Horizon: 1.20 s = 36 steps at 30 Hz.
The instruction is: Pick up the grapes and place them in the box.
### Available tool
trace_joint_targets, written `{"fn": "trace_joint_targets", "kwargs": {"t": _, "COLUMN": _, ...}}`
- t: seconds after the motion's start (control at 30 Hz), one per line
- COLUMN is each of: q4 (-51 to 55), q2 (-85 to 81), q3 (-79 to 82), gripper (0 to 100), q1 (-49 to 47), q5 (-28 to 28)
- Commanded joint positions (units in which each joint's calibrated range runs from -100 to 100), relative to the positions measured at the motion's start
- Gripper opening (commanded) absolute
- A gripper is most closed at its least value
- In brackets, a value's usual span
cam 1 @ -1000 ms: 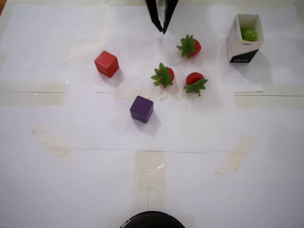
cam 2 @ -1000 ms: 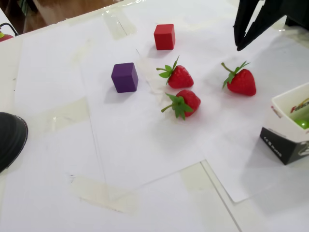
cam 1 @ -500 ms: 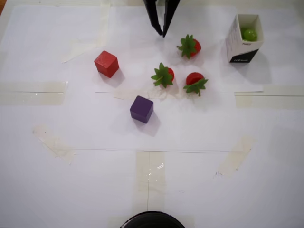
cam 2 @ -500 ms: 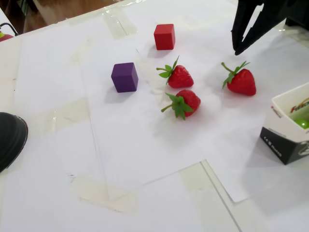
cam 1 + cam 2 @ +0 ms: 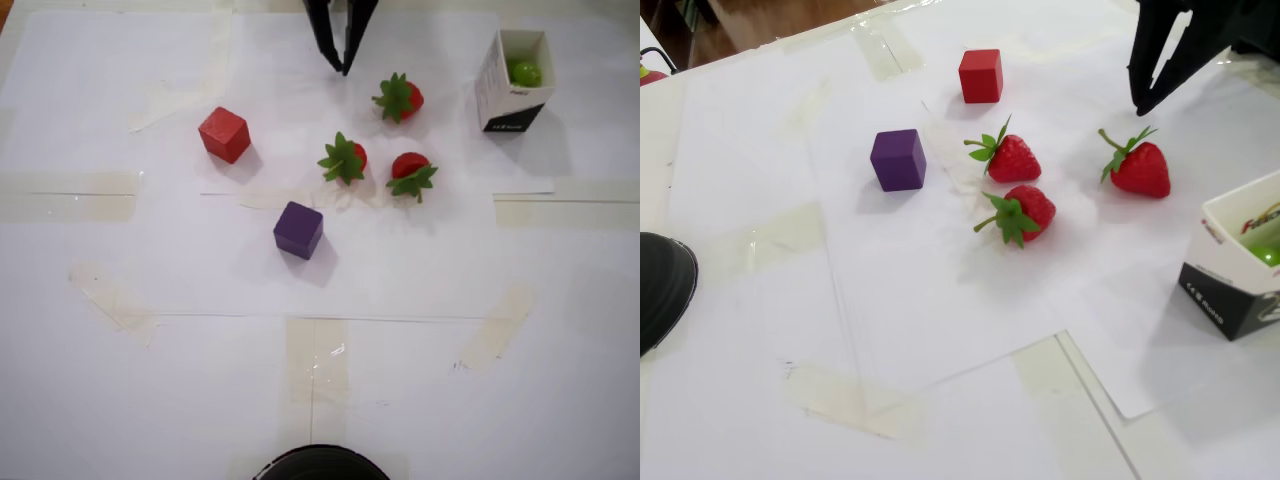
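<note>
Hanging above the white paper (image 5: 200, 280) with nothing between its fingers, the black gripper (image 5: 340, 68) shows in the overhead view at the top edge, its two fingers converging so that the tips are close together with a narrow gap higher up; in the fixed view the gripper (image 5: 1140, 103) shows the same narrow V, tips nearly meeting. Taking the box (image 5: 497, 95) as the landmark, one green grape (image 5: 524, 72) sits inside it, seen through the open top in the overhead view, and in the fixed view the grape (image 5: 1268, 255) is partly visible inside the box (image 5: 1220, 290) at the right edge. In the overhead view, the gripper is well to the left of the box. Between them lies a strawberry (image 5: 399, 99), just right of the gripper tips and not touching them. Two more strawberries (image 5: 345, 158) (image 5: 410, 173) lie farther from the box, lower and to its left, near each other. Beyond those, still farther left of the box, rest a purple cube (image 5: 298, 229) and a red cube (image 5: 224, 134), well apart from one another.
</note>
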Motion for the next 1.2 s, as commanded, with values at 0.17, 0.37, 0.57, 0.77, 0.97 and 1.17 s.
{"fn": "trace_joint_targets", "kwargs": {"t": 0.17, "q4": -1.42, "q2": -0.59, "q3": 0.0, "gripper": 0, "q1": 0.49, "q5": -0.44}}
{"fn": "trace_joint_targets", "kwargs": {"t": 0.37, "q4": -1.26, "q2": -0.59, "q3": 0.0, "gripper": 0, "q1": 2.63, "q5": 0.2}}
{"fn": "trace_joint_targets", "kwargs": {"t": 0.57, "q4": 0.78, "q2": -0.5, "q3": 0.0, "gripper": 0, "q1": 4.54, "q5": -0.05}}
{"fn": "trace_joint_targets", "kwargs": {"t": 0.77, "q4": 4.87, "q2": -0.5, "q3": 0.0, "gripper": 0, "q1": 4.32, "q5": -1.07}}
{"fn": "trace_joint_targets", "kwargs": {"t": 0.97, "q4": 5.28, "q2": -0.5, "q3": 0.0, "gripper": 0, "q1": 4.69, "q5": -1.86}}
{"fn": "trace_joint_targets", "kwargs": {"t": 1.17, "q4": 4.05, "q2": -0.5, "q3": 0.0, "gripper": 0, "q1": 5.57, "q5": -2.0}}
